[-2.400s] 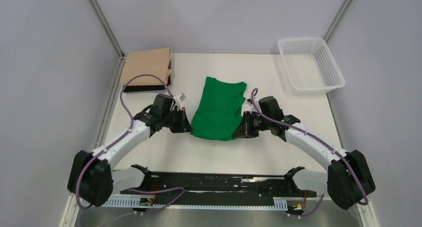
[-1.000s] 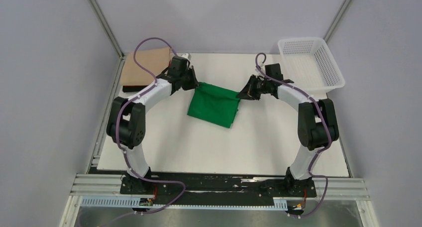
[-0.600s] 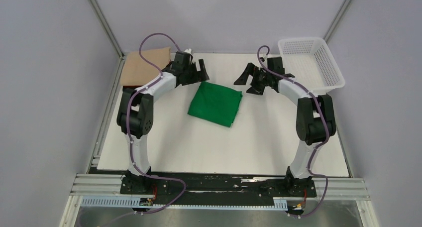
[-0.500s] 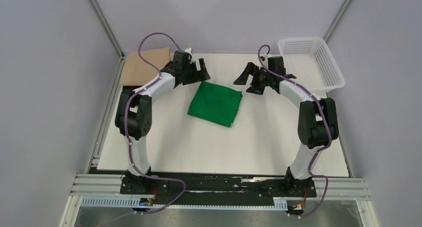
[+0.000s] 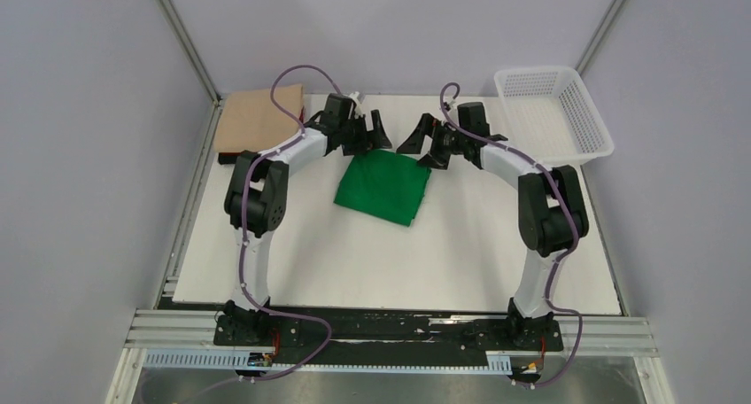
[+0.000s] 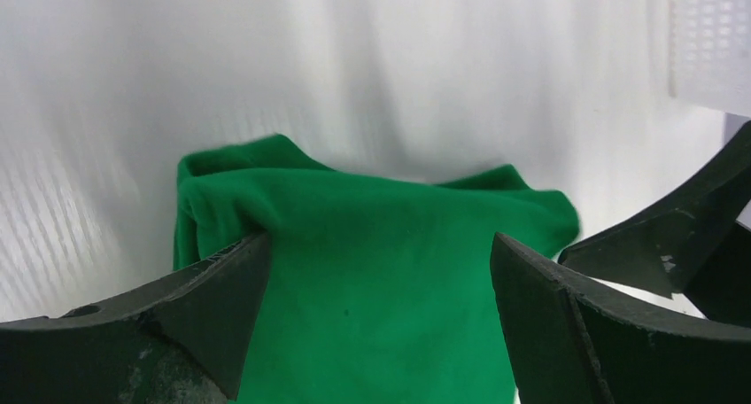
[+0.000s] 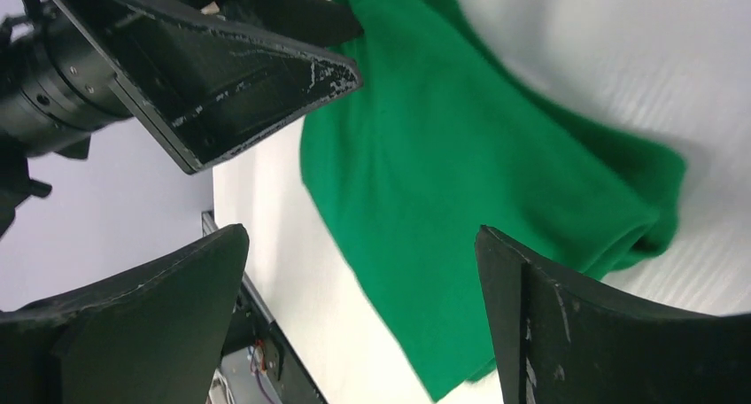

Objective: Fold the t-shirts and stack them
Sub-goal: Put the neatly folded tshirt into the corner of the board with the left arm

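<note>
My left gripper (image 5: 372, 135) and right gripper (image 5: 422, 147) gape empty; green t-shirt (image 5: 383, 187) ahead of my jaws looks limp, so pinch its folded edge.

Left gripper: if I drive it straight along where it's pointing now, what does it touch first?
Most likely the green t-shirt: in the wrist view it fills the gap between the open fingers of the left gripper. The right gripper sits off to the side, probably clear.

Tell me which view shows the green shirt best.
Top external: the whole folded shirt lies in view, every edge clear. Left wrist shows only one end, close up; right wrist shows a larger part, cropped by the frame.
</note>
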You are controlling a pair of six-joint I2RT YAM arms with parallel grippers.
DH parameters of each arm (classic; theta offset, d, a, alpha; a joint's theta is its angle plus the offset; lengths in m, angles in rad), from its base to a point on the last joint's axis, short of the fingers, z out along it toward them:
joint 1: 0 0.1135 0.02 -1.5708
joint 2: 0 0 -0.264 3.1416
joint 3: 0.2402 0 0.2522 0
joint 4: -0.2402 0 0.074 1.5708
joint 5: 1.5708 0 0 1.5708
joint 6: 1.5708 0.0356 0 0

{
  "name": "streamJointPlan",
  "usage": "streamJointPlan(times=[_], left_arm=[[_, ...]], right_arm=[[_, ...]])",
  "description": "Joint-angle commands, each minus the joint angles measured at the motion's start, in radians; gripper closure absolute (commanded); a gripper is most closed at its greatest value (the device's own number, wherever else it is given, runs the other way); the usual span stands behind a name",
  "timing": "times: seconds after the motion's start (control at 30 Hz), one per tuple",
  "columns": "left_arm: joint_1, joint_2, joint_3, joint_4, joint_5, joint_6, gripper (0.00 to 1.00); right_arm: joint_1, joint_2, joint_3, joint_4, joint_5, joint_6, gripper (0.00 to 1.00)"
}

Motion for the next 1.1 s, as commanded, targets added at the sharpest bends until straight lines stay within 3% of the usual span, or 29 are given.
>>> streamJointPlan(times=[0.0, 0.2, 0.4, 0.63, 0.73, 0.87, 0.93, 1.07], left_arm=[[0.004, 0.131, 0.105, -0.032, -0.028, -0.018, 0.0], [0.004, 0.231, 0.146, -0.112, -0.02, -0.046, 0.0], [0.001, 0.108, -0.069, -0.114, -0.015, -0.016, 0.0], [-0.016, -0.201, -0.381, -0.08, 0.04, -0.039, 0.0], [-0.032, -0.312, -0.429, -0.06, 0.05, -0.062, 0.0], [-0.047, -0.445, -0.44, -0.123, -0.017, -0.037, 0.0], [-0.049, -0.503, -0.454, -0.178, -0.118, -0.022, 0.0], [-0.049, -0.538, -0.493, -0.28, -0.225, -0.006, 0.0]], right_arm=[[-0.045, 0.136, 0.085, 0.055, 0.046, 0.05, 0.0], [-0.067, 0.272, 0.079, 0.031, 0.073, 0.051, 0.0], [-0.064, 0.23, -0.068, 0.019, 0.094, 0.041, 0.0], [-0.041, -0.004, -0.268, 0.012, 0.084, -0.005, 0.0], [-0.042, -0.126, -0.275, -0.002, 0.093, -0.026, 0.0], [-0.042, -0.29, -0.277, -0.012, 0.163, -0.044, 0.0], [-0.043, -0.383, -0.301, -0.013, 0.232, -0.043, 0.0], [-0.062, -0.508, -0.378, -0.031, 0.365, -0.027, 0.0]])
